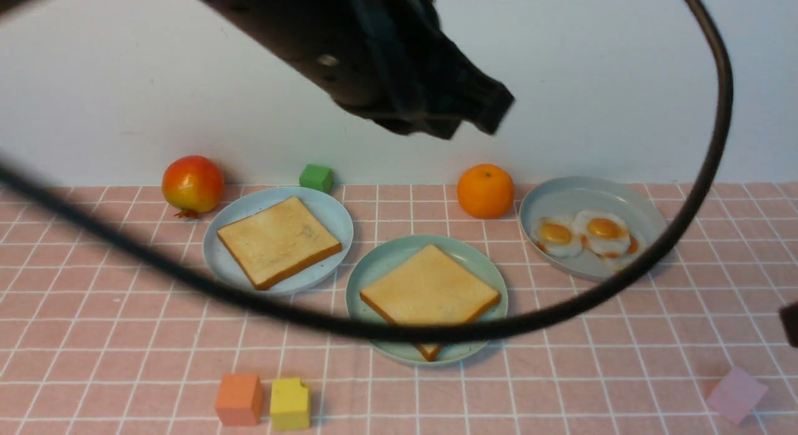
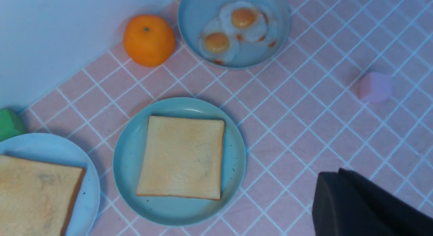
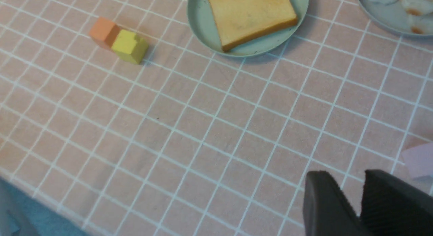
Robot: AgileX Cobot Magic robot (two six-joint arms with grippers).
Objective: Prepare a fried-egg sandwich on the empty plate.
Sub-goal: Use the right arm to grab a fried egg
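Note:
The teal plate (image 1: 386,260) lies mid-table with one toast slice (image 1: 430,288) flat on it; both show in the left wrist view (image 2: 128,161) (image 2: 182,158). The second toast slice (image 1: 277,240) lies on the sky-blue plate (image 1: 330,214) to its left. Two fried eggs (image 1: 583,234) lie in the grey-blue plate (image 1: 573,195) at the right. My left gripper (image 1: 495,108) hangs high above the table, shut and empty (image 2: 333,173). My right gripper (image 3: 345,173) is slightly open and empty, high over bare cloth at the front right, with only its edge in the front view (image 1: 790,323).
A red fruit (image 1: 193,184), a green block (image 1: 316,177) and an orange (image 1: 485,191) stand along the back wall. Orange (image 1: 239,399) and yellow (image 1: 290,404) blocks sit at the front. A lilac block (image 1: 735,394) sits at the front right. A black cable (image 1: 187,279) loops across the front view.

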